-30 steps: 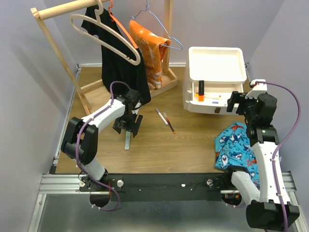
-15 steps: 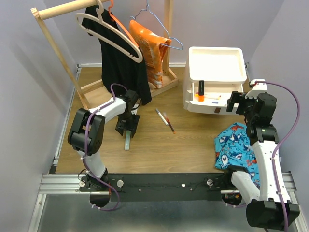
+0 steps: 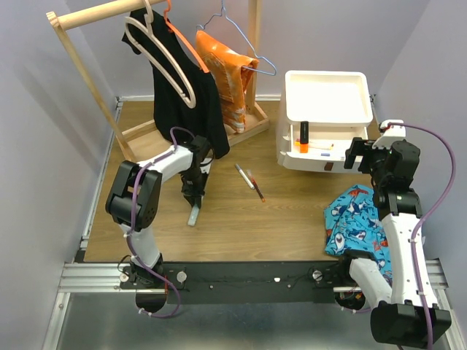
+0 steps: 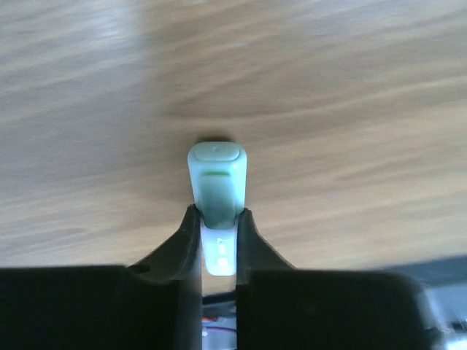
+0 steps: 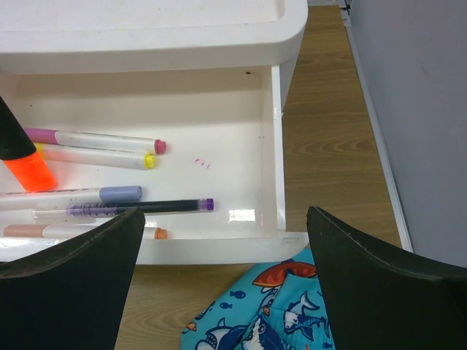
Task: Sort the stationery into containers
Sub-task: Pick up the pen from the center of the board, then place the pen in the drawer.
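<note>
A pale green highlighter (image 4: 217,182) lies on the wooden table (image 3: 233,219), and my left gripper (image 4: 218,219) is shut on its middle, both fingers (image 4: 191,235) pressing its sides. From above, this highlighter (image 3: 193,214) sticks out below the left gripper (image 3: 195,192). Two thin pens (image 3: 249,179) lie loose at mid-table. The white drawer unit (image 3: 325,98) stands at the back right with one drawer (image 5: 277,146) pulled out, holding several pens (image 5: 139,207) and an orange highlighter (image 5: 25,166). My right gripper (image 5: 222,219) hangs open over the drawer's front right corner, holding nothing.
A blue shark-print cloth (image 3: 357,222) lies in front of the drawer unit, under the right arm. A wooden clothes rack (image 3: 102,80) with a black garment (image 3: 182,95), an orange bag (image 3: 226,73) and hangers stands at the back left, close behind the left arm.
My left gripper has closed from wide open onto the green highlighter and turned narrower over it. The pale hanger on the rack has swung. The right arm has not moved.
</note>
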`<action>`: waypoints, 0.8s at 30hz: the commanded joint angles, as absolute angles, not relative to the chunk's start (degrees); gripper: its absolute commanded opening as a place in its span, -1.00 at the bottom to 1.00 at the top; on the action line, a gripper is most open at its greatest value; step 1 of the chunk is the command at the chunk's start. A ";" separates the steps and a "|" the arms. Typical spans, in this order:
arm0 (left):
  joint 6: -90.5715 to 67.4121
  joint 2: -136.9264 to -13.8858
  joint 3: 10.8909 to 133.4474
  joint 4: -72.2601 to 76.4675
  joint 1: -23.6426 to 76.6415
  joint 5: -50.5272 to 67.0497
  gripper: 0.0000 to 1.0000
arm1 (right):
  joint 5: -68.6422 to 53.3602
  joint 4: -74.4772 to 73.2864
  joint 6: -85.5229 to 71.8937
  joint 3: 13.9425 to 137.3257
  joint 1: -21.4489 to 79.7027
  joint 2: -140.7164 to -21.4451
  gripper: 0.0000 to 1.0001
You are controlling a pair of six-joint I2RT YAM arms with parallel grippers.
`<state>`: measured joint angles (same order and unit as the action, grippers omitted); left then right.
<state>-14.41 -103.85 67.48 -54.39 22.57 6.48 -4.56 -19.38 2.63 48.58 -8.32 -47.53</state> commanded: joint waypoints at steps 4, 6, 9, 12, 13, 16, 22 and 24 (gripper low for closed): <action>-5.99 -95.82 79.43 -59.85 28.55 25.03 -1.00 | -4.39 -18.81 2.81 48.69 -8.79 -46.67 0.99; -4.75 -94.23 81.90 -59.94 29.70 30.21 -1.00 | -4.31 -18.63 2.81 48.60 -8.79 -46.67 0.99; -2.29 -92.64 88.05 -56.61 31.81 36.35 -1.00 | -4.13 -17.93 2.81 48.34 -8.79 -46.50 0.99; -0.35 -93.60 95.96 -49.41 34.27 38.40 -1.00 | -4.13 -17.40 2.81 48.08 -8.79 -46.32 0.99; 1.30 -94.91 97.98 -47.48 34.97 38.32 -1.00 | -4.22 -17.49 2.81 47.99 -8.79 -46.23 0.99; 2.54 -98.77 105.45 -40.53 37.00 38.93 -1.00 | -4.39 -17.84 2.73 48.25 -8.79 -46.14 0.99; 3.60 -108.96 121.89 -34.72 39.20 34.28 -1.00 | -3.43 -18.72 3.25 48.87 -8.79 -45.35 0.99; 3.69 -111.52 126.46 -32.18 39.37 32.44 -1.00 | -3.34 -19.16 3.25 48.87 -8.88 -44.83 0.99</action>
<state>1.96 -104.81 118.96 -39.05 39.11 35.53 -4.49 -19.03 2.68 48.58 -8.36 -46.46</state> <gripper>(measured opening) 0.231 0.994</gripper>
